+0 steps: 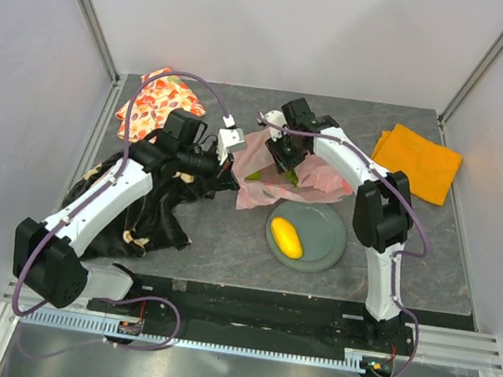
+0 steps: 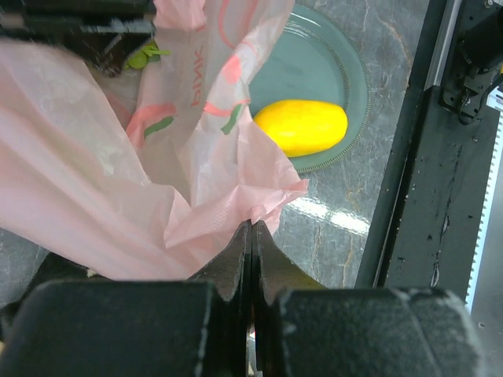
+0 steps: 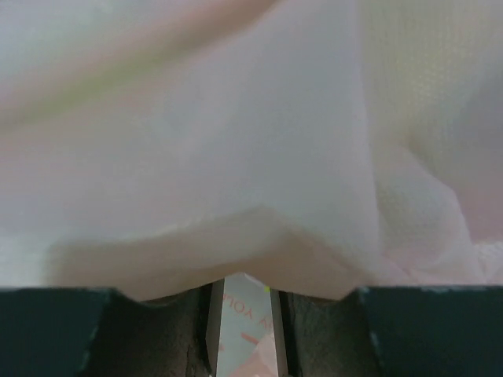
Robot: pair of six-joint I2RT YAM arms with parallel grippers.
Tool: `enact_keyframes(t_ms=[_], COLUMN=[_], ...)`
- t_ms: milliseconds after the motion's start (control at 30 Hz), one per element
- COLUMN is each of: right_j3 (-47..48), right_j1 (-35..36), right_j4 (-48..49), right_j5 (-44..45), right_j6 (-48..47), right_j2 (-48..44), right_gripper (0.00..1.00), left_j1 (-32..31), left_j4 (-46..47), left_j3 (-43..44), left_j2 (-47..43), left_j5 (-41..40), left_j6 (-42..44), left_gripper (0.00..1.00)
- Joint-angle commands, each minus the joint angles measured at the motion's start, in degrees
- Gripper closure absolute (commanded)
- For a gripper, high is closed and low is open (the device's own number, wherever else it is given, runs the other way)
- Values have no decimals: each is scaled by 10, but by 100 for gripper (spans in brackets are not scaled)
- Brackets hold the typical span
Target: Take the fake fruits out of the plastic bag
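Plastic bag mid-worktop, mango out on plate at bag's 5 o'clock; L jaws fully closed pinching its 9 o'clock rim, R jaws part-open inside, catch can't tell; risk: film slips/tears, R grabs plastic not fruit; pink print unreadable.

The crumpled translucent pink bag lies open mid-tabletop, a green fruit showing inside, and a yellow mango lies on the plate nearer the front edge.
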Motion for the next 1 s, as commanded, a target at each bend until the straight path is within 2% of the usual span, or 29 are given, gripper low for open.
enact_keyframes(t_ms=[0, 67, 133, 333, 500, 633, 800, 967], right_j3=[47, 55, 60, 72, 100, 112, 115, 111], right_j1=[2, 2, 1, 2, 3, 3, 3, 3], right_j4=[13, 20, 29, 44, 49, 50, 55, 26], right_j5=[27, 41, 69, 120, 152, 165, 159, 138], right_j6=[30, 34, 41, 40, 34, 23, 19, 5], right_j2=[10, 14, 18, 34, 77, 102, 96, 45], right_gripper=[64, 62, 56, 50, 41, 42, 65, 90], left_j1=[4, 5, 5, 5, 4, 4, 5, 4], left_j4=[16, 16, 16, 16, 18, 20, 19, 27], left_j3=[24, 24, 24, 26, 31, 38, 43, 45], left_j2=[3, 5, 5, 12, 21, 25, 26, 30], left_j5=[13, 14, 14, 15, 20, 19, 17, 19], left_j6=[12, 12, 11, 10, 7, 7, 6, 1], left_gripper=[98, 98, 98, 98, 98, 98, 98, 98])
